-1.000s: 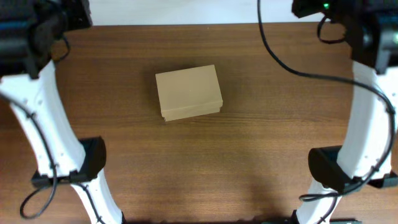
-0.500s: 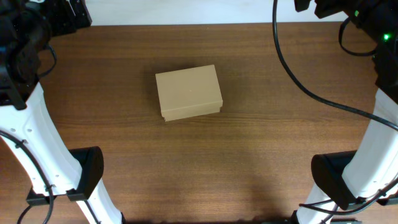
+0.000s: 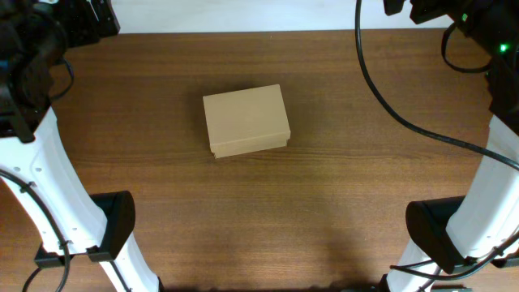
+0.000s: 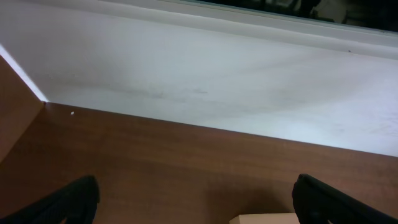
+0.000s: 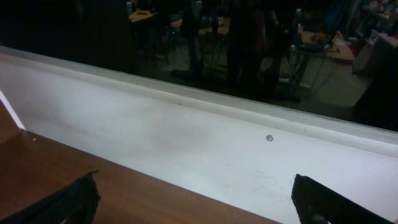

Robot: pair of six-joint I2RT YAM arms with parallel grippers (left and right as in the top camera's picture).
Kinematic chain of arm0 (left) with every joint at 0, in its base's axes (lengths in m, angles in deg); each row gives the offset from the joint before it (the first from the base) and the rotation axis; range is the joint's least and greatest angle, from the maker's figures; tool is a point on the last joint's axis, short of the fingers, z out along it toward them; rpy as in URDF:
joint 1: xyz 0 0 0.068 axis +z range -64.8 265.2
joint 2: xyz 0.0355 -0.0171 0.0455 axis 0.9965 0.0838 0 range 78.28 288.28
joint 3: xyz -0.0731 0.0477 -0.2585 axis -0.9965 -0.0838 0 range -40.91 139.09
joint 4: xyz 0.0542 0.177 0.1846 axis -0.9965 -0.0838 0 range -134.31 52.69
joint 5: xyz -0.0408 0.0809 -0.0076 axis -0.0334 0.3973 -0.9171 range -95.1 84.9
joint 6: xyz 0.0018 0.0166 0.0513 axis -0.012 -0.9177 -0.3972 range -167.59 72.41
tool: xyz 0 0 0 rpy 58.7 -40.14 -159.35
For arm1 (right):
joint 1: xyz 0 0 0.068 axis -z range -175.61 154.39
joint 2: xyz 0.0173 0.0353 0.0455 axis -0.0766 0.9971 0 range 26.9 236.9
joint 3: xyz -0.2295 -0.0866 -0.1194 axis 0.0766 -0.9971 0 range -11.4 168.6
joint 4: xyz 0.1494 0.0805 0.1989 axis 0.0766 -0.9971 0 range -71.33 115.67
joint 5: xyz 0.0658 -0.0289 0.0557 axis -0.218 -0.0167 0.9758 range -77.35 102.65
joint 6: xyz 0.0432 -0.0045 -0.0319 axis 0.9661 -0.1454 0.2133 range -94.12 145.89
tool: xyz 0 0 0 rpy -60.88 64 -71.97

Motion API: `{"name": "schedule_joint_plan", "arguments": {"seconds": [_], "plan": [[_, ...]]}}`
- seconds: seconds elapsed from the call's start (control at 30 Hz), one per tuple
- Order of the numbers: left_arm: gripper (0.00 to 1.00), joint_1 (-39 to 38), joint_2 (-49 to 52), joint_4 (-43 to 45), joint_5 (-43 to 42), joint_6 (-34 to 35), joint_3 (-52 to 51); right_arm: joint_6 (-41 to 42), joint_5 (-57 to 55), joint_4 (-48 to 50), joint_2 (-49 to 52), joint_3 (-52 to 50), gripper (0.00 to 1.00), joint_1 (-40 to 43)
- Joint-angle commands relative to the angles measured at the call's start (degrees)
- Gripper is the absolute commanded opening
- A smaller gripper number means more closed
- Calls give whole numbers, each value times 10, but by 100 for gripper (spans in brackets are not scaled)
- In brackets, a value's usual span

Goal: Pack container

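Lying closed on the brown wood counter (image 3: pixel 365 186), the container (image 3: pixel 246 120) is a plain tan cardboard box, unmarked, with its lid flap down. The lid edge shows as a step along one long side, and the box sits slightly askew. The left fingers (image 4: pixel 69 202) stand spread wide, gripping nothing. A sliver of the container shows low between them, nearer the right-hand one, touching neither. The right fingers (image 5: pixel 69 202) are likewise wide apart and empty, with a white surface (image 5: pixel 186 143) ahead of them.
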State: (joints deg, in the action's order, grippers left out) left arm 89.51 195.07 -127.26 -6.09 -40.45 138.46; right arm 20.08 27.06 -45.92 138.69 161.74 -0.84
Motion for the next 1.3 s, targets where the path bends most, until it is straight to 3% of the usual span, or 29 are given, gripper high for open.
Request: {"name": "schedule_joint_plan", "arguments": {"seconds": [0.0, 0.3, 0.43, 0.6, 0.93, 1.27], "plan": [[100, 3, 1, -1, 10, -3, -1, 0, -1, 2, 1, 3, 99, 1], [100, 3, 1, -2, 10, -3, -1, 0, -2, -58, -17, -1, 99, 1], [100, 3, 1, -2, 10, -3, -1, 1, -1, -55, -111, -96, 99, 1], [100, 3, 1, -2, 10, -3, -1, 0, -1, 37, -267, -319, 99, 9], [100, 3, 1, -1, 10, -3, -1, 0, -1, 302, -628, -880, 99, 39], [100, 3, 1, -2, 10, -3, -1, 0, -1, 363, -914, -1315, 99, 70]]}}
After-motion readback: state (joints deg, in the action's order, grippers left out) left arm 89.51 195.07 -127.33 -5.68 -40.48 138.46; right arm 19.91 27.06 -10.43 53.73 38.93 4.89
